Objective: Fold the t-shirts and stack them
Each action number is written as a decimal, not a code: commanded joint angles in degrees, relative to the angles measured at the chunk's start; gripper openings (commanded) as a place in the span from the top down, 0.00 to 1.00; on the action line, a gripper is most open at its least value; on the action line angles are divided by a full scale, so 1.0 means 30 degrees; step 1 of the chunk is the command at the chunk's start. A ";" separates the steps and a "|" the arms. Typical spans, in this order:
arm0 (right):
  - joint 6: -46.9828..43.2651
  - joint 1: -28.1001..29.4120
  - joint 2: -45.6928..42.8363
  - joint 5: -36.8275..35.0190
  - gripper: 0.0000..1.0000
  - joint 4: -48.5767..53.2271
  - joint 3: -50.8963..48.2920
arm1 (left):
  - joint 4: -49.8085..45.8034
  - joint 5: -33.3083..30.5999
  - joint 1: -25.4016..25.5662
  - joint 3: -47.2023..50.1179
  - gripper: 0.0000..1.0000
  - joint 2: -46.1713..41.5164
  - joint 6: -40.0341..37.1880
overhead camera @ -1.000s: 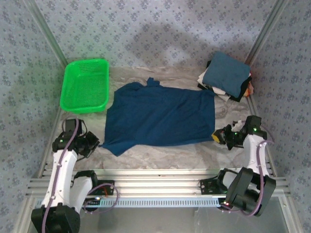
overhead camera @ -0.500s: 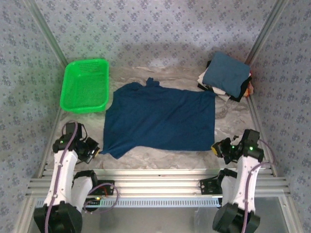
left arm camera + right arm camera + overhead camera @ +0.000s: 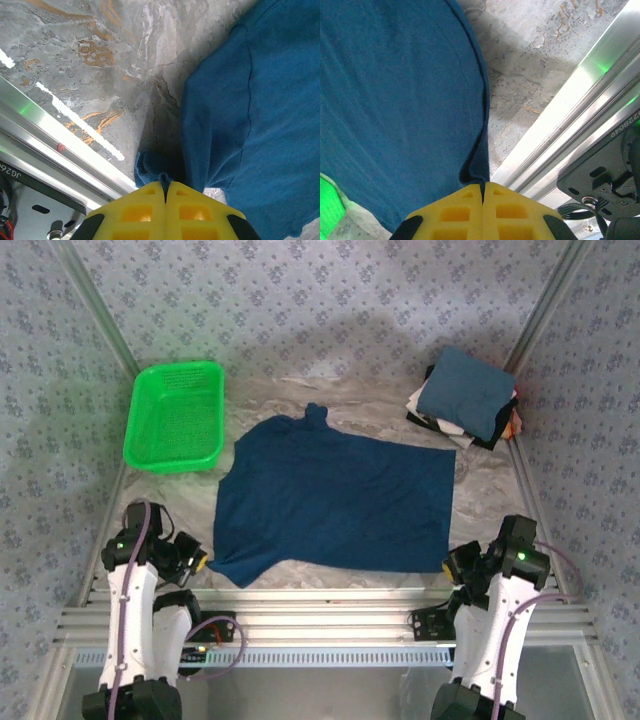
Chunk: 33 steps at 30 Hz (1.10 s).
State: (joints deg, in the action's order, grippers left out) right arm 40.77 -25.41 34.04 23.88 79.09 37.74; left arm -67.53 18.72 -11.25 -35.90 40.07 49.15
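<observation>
While two claws [image 3: 165,186] [image 3: 482,186] pinch one t-shirt [image 3: 335,500], one basket [image 3: 180,366] sits apart.

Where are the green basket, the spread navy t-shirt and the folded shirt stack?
green mesh basket [image 3: 170,462]: top view, its near wall.
navy t-shirt [image 3: 335,505]: top view, middle of its body.
folded shirt stack [image 3: 465,390]: top view, teal-blue shirt on top.

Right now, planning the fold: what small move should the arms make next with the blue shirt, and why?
Probably lift the near edge of the shirt and fold it away: it lies flat, and left gripper and right gripper pinch its corners.
</observation>
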 commanded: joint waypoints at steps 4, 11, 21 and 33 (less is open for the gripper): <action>0.0217 0.0104 0.1751 -0.0539 1.00 -0.1583 -0.0059 | 0.2074 0.0613 -0.0004 -0.2122 1.00 0.1745 -0.0650; -0.0360 0.0237 0.4868 -0.0280 1.00 -0.3988 0.0985 | 0.3765 -0.0107 0.1301 -0.5337 1.00 0.5137 -0.1687; -0.1404 0.0178 0.8127 0.0274 1.00 -0.6381 0.1403 | 0.5879 -0.1045 0.2361 -0.8518 1.00 1.0312 -0.3173; -0.2467 -0.0042 1.0471 0.0430 1.00 -0.8053 0.1718 | 0.6656 -0.0675 0.3750 -1.1040 1.00 1.4001 -0.3834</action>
State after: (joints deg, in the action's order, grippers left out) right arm 35.05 -25.06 64.62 24.88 55.83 41.52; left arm -49.08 16.69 -1.19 -66.19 80.40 39.40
